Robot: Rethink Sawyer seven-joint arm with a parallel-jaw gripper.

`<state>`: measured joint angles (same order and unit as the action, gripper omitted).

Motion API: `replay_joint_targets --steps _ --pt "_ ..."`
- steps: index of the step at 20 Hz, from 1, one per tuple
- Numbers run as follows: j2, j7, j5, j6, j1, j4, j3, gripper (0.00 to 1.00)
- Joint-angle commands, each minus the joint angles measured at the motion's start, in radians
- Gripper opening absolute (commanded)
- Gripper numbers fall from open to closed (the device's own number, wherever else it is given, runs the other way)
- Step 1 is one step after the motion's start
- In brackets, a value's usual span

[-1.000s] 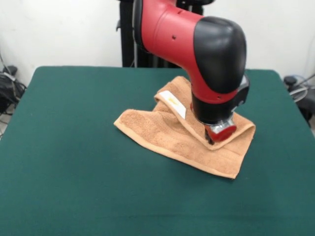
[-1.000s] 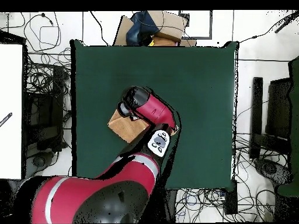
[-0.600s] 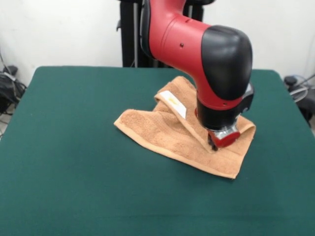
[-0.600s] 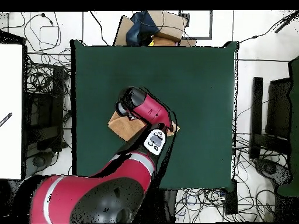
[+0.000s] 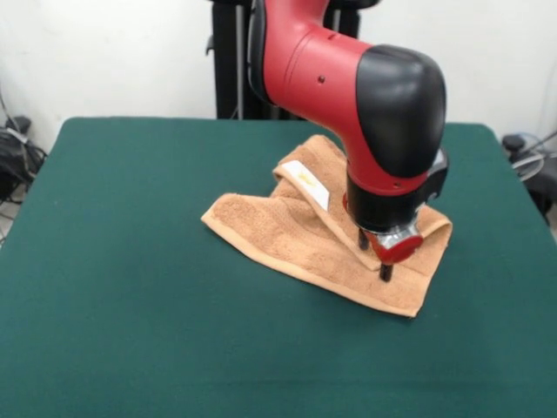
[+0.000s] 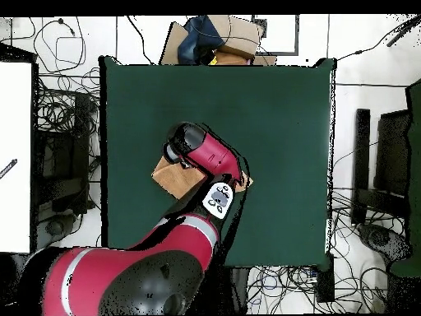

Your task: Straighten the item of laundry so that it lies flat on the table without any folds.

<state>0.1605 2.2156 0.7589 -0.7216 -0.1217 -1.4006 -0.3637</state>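
Hovering over the towel (image 5: 296,239), my fingers (image 5: 374,257) are spread, tips touching its folded right part. It lies rumpled on the green desk (image 5: 130,305), right of centre, white label (image 5: 306,184) facing up.

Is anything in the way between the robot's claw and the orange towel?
No, nothing visible is. In the front view the gripper is right down on the folded towel, its two dark fingers spread apart over the raised fold. Only green table surrounds the towel.
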Motion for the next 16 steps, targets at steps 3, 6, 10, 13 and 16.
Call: replay_joint_targets --steps 3,6,10,13,16 --pt "-0.027 0.283 0.046 0.076 0.010 0.000 0.092 1.00" --pt "-0.046 0.292 0.044 0.078 0.008 0.016 0.088 1.00" --pt "-0.095 0.303 0.036 0.092 0.000 0.054 0.077 1.00" --pt "-0.121 0.307 0.029 0.094 -0.005 0.076 0.069 1.00" --pt "-0.149 0.315 0.021 0.095 -0.011 0.098 0.056 1.00"
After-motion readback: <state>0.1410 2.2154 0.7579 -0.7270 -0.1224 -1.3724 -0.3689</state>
